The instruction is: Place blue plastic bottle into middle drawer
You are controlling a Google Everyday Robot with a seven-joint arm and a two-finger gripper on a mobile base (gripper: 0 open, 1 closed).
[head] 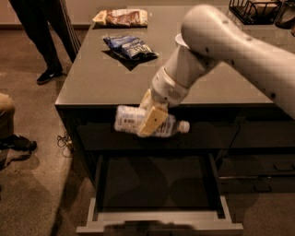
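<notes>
The blue plastic bottle (131, 119) is held lying sideways, white cap to the right, in front of the counter's front edge and above the open drawer. My gripper (151, 119) is shut on the bottle around its middle, with its tan fingers (153, 120) across the label. The white arm reaches down from the upper right. The middle drawer (159, 225) is pulled out below, with a dark inside, dark side rails and a light grey front panel. The bottle hangs well above the drawer's inside.
A blue crinkly snack bag (130, 47) and a brown snack bag (122, 17) lie on the dark counter (92, 78). A person's legs (44, 37) stand at the left. A black wire basket (256, 10) sits at the far right. Closed drawers (258, 152) are at the right.
</notes>
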